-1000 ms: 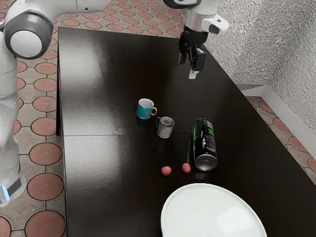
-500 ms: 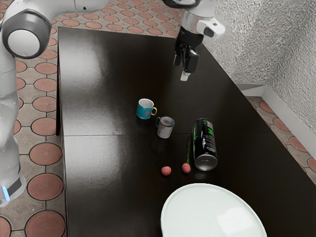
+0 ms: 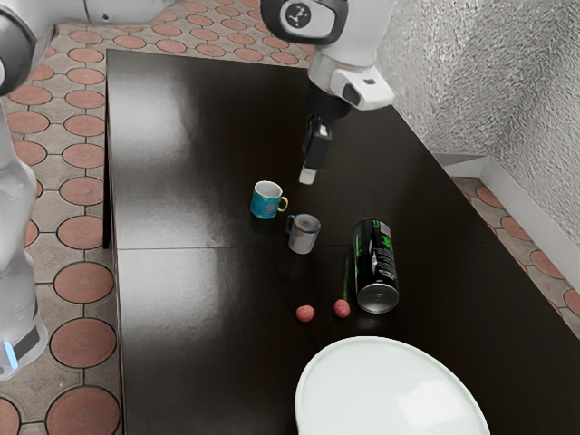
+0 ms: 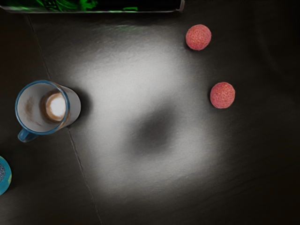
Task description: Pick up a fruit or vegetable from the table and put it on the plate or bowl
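Two small red lychee-like fruits lie on the dark table: one [image 3: 342, 308] [image 4: 198, 37] next to the can, the other [image 3: 305, 314] [image 4: 222, 95] a little to the exterior view's left of it. A large white plate [image 3: 390, 390] sits at the table's near edge, just in front of them. My gripper [image 3: 309, 174] hangs above the table's middle, behind the mugs and well away from the fruits. It is open and holds nothing.
A black and green can [image 3: 376, 265] [image 4: 93, 4] lies on its side beside the fruits. A grey mug [image 3: 304, 232] [image 4: 44, 108] and a blue mug [image 3: 267, 199] [image 4: 2, 176] stand between my gripper and the fruits. A wall runs along the exterior view's right.
My arm has swung from the table's far right corner toward its middle, and the gripper has come lower and nearer to the mugs. Nothing on the table has moved.
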Controlling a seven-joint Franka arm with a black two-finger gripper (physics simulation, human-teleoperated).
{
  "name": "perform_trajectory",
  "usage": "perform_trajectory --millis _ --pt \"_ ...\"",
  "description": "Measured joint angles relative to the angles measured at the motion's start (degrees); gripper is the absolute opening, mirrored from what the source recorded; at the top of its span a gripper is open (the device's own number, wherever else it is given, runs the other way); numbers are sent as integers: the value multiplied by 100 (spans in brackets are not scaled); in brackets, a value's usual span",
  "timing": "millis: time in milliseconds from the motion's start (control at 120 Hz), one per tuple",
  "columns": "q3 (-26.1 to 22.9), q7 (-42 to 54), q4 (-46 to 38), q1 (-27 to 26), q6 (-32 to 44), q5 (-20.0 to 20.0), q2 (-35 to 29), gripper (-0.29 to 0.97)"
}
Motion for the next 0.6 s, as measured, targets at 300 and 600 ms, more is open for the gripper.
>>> perform_trajectory --millis 300,600 --pt "22 -136 -680 61 496 -306 -176 68" --pt "5 -280 -1002 68 701 -333 -286 68"
